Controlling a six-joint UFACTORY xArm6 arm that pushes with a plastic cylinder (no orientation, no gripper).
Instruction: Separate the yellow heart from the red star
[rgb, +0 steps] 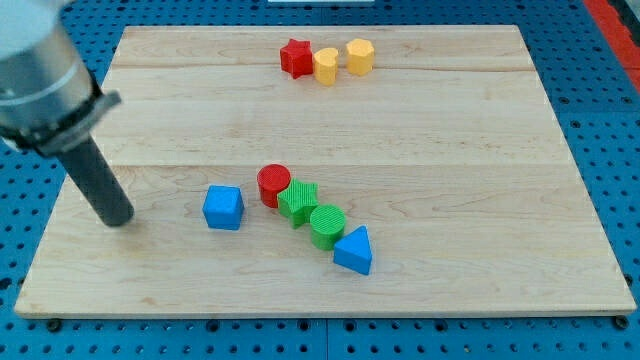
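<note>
The red star (296, 58) sits near the view's top, a little left of centre. The yellow heart (326, 66) touches its right side. A yellow hexagon (360, 57) stands just right of the heart. My tip (117, 219) rests on the board at the view's left, far below and left of the star and heart, and left of the blue cube (223, 207).
A red cylinder (273, 185), green star (298, 201), green cylinder (327, 225) and blue triangle (354, 250) form a diagonal chain in the lower middle. The wooden board (450, 200) lies on a blue pegboard.
</note>
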